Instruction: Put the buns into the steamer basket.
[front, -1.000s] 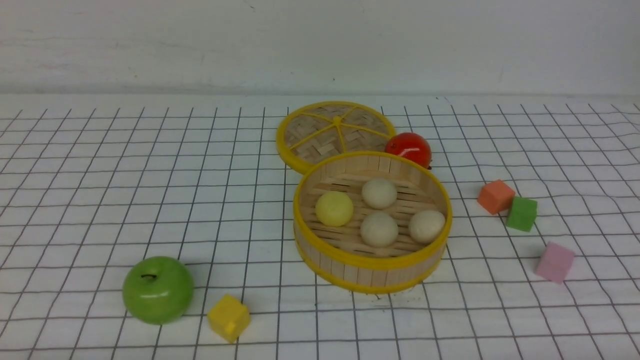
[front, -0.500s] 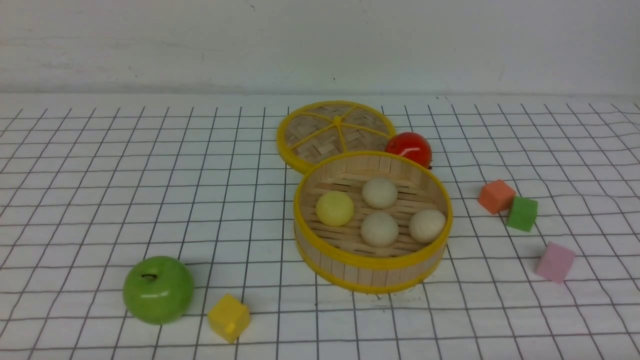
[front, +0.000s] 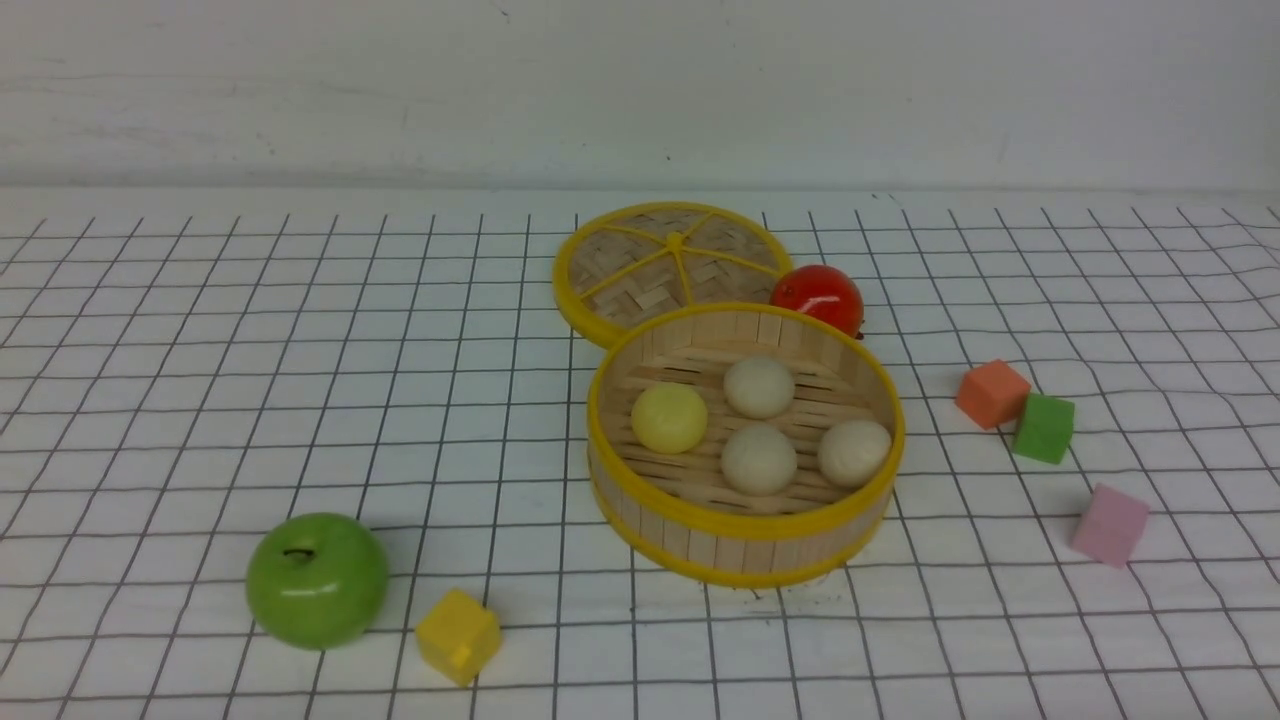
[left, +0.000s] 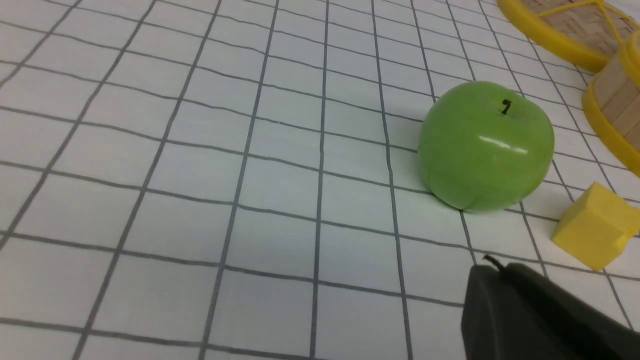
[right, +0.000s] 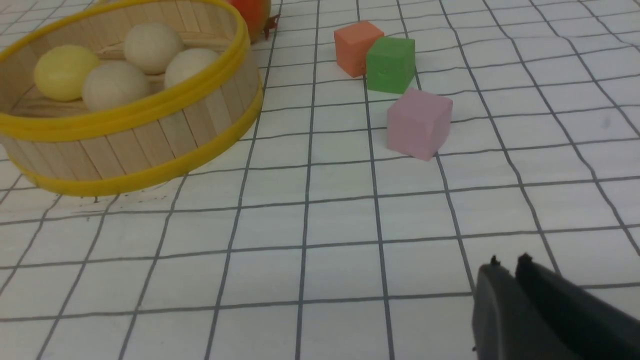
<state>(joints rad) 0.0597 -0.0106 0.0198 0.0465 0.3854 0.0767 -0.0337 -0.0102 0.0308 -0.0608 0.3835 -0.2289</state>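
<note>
All four buns lie inside the steamer basket (front: 745, 520), which sits right of centre in the front view: the pale yellow bun (front: 669, 417) at the left of the slatted floor, one cream bun (front: 759, 386) toward the far wall, another cream bun (front: 759, 459) nearer the front, touching or almost touching the one behind it, and a third cream bun (front: 854, 452) close to the right wall. Just behind the basket, upper centre of the frame, lies the woven lid (front: 668, 264) with yellow rim and spokes, and the red tomato (front: 817, 296) sits beside it against the basket's far rim. At the right of the frame an orange cube (front: 991, 393) and a green cube (front: 1043, 427) stand touching, with a pink cube (front: 1110, 524) a little nearer the camera. In the lower left are the green apple (front: 317, 579) and, just to its right, a yellow cube (front: 457, 635). Neither arm shows in the front view. In the lower right corner of each wrist view, the left gripper (left: 487, 265) shows its dark jaws pressed together and holding nothing, and the right gripper (right: 507, 264) shows its two tips nearly meeting, only a sliver between them, also empty
</note>
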